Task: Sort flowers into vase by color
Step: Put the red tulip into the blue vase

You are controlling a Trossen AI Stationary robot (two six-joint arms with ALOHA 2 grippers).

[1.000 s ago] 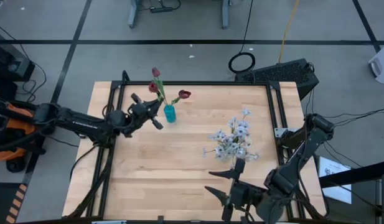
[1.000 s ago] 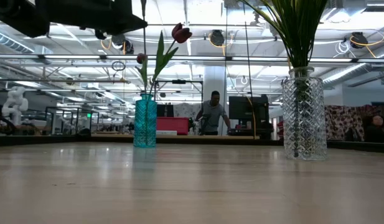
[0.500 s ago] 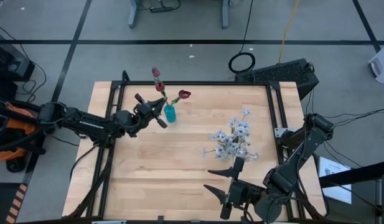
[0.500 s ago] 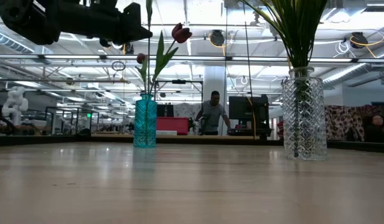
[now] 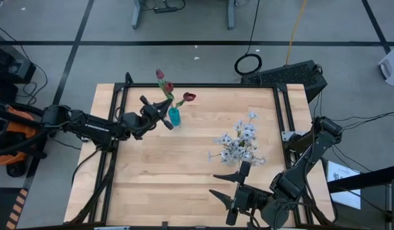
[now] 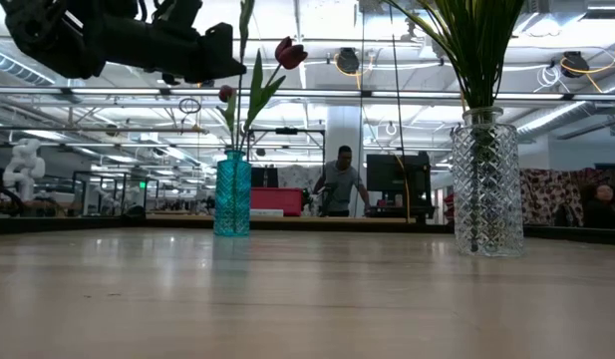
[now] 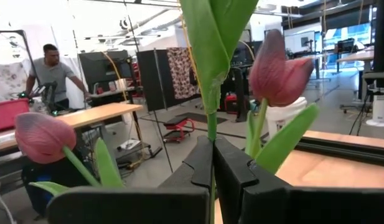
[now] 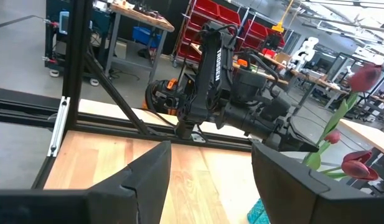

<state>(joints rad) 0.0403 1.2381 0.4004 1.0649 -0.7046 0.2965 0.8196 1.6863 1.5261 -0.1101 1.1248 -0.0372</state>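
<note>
Pincer (image 7: 211, 163) of left arm hides tulip stem (image 7: 211, 121).

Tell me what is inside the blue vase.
The blue vase holds green stems of dark red tulips; the left pincer grips a third stem above it. Whether that stem reaches inside isn't visible.

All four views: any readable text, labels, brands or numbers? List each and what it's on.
None readable.
Teal vase, glass vase and tulips: no markings visible.
Left claw, shut on a tulip stem, and open right claw: no lettering shows.
Background monitors and red bins: too small or blurred to tell.
</note>
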